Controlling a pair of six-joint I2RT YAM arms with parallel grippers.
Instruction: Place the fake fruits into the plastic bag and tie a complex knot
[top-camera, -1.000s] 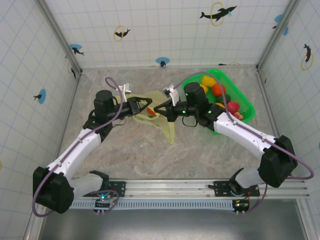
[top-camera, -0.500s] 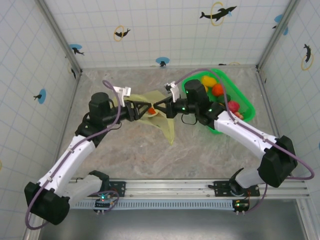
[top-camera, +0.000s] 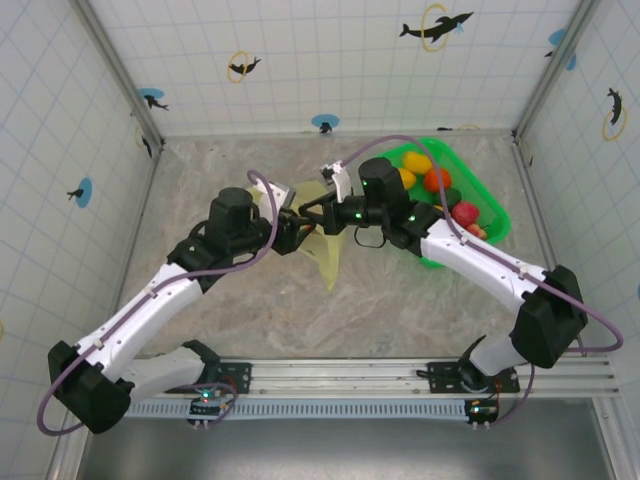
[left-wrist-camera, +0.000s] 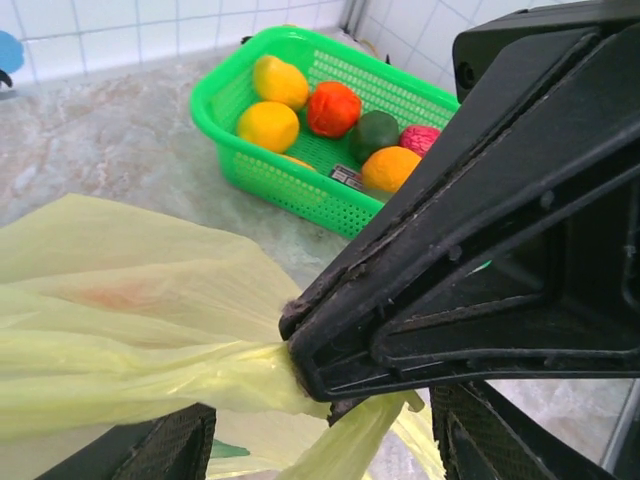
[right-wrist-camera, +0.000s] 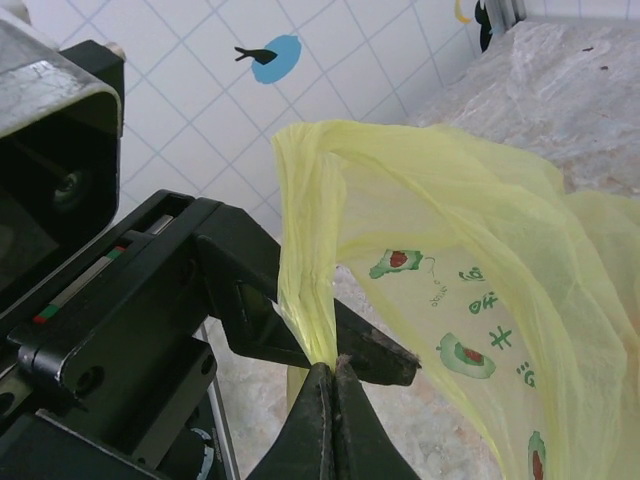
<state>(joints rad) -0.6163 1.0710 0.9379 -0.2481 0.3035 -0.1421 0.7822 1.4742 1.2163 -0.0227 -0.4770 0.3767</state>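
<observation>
The pale yellow plastic bag (top-camera: 328, 255) hangs between the two grippers above the table. My right gripper (top-camera: 313, 214) is shut on a bunched handle strip of the bag (right-wrist-camera: 310, 300), its tips (right-wrist-camera: 331, 372) pressed together. My left gripper (top-camera: 297, 228) is open. In the left wrist view its two fingers stand apart at the bottom edge on either side of the strip and the right gripper's tip (left-wrist-camera: 298, 335). A faint reddish shape shows through the bag (left-wrist-camera: 115, 297). Several fake fruits (left-wrist-camera: 333, 108), yellow, orange, red and dark green, lie in the green basket (left-wrist-camera: 290, 180).
The green basket (top-camera: 500, 215) sits at the back right, close behind the right arm. Tiled walls enclose the marble table on three sides. Open tabletop lies in front of the bag and to its left.
My left gripper opened, letting go of the bag, and turned, staying close to the right gripper's tip. The right gripper shifted slightly left, still holding the strip.
</observation>
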